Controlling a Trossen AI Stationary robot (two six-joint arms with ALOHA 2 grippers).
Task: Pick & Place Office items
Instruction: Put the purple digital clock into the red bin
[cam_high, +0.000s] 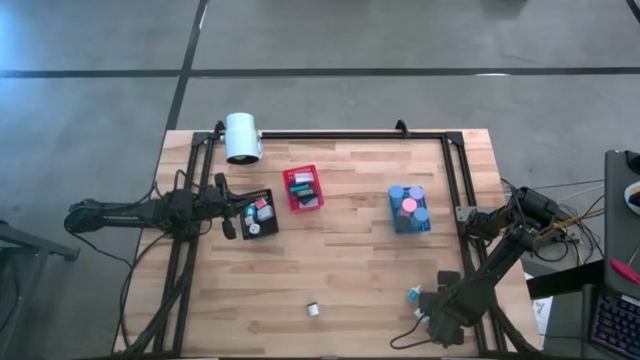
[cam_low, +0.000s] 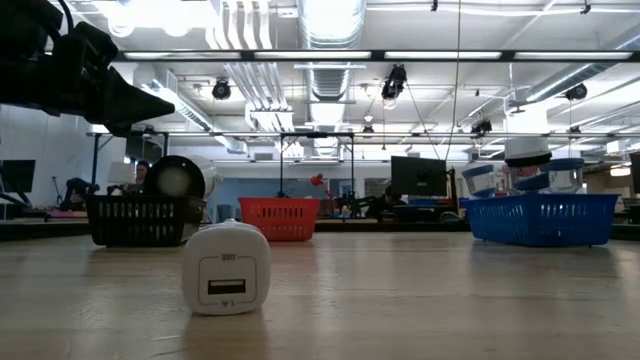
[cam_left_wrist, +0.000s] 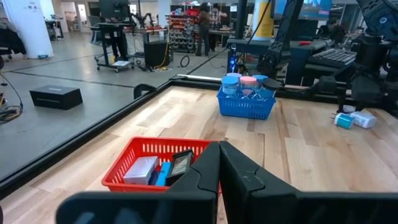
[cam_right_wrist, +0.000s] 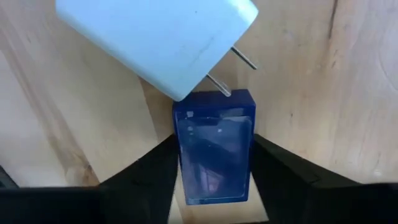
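A small blue box (cam_right_wrist: 214, 149) lies flat on the wood near the table's right front corner, hidden under my right gripper in the high view (cam_high: 413, 293). A white plug-in charger (cam_right_wrist: 155, 37) lies beside it, its two prongs reaching the box's end. My right gripper (cam_right_wrist: 214, 140) points down over the box and is closing on it. At the table's left, my left gripper (cam_left_wrist: 219, 163) stays level and shut, beside the black bin (cam_high: 258, 215). Another small white charger (cam_low: 226, 268) stands alone near the front edge. My right gripper is closing on the blue box at its two long sides (cam_right_wrist: 181, 163), one dark finger (cam_right_wrist: 155, 174) on each side. The fingers come from above, pointing down, and lie across the box. The box rests flat on the table.
A red bin (cam_high: 304, 188) with items stands at the middle back, a blue bin (cam_high: 408, 208) with round tubs to its right. A big white cylinder (cam_high: 242, 137) lies at the far left corner. A black frame rail (cam_high: 455, 190) runs along the right side.
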